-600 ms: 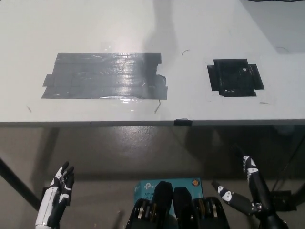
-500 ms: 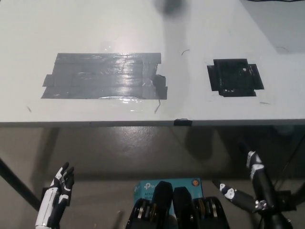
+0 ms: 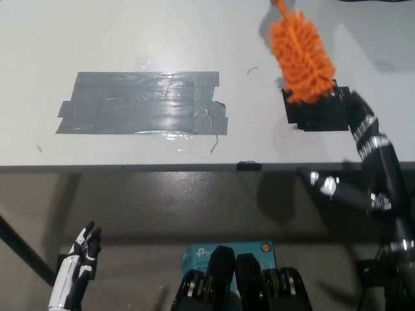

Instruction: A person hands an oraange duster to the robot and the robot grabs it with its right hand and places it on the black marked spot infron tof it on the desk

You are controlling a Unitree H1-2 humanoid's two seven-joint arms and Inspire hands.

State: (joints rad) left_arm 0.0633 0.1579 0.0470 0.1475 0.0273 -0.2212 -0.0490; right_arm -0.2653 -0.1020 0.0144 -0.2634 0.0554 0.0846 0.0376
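- The orange duster (image 3: pixel 301 58) shows at the table's (image 3: pixel 130 32) far right part, its bristly head large and bright, its thin handle running out past the picture's top edge.
- The duster's lower end overlaps the upper left part of the small black marked spot (image 3: pixel 324 113) in the head view; whether it touches the table or hangs above it cannot be told.
- Whoever holds the duster's handle is out of view.
- The right robot hand (image 3: pixel 360 162) is raised at the table's near right edge, black, with its fingers (image 3: pixel 360 120) spread apart: one long finger reaches up over the right side of the black marked spot, another sticks out leftward below the table's near edge.
- The right robot hand grips nothing; its uppermost fingertip lies just beside the duster's lower end, and contact cannot be told.
- The left robot hand (image 3: pixel 79 262) rests low, below the table's near edge toward its left corner, white, fingers apart and holding nothing.
- A wide patch of grey tape (image 3: pixel 142 103) lies on the table's left middle part, well apart from the black marked spot.
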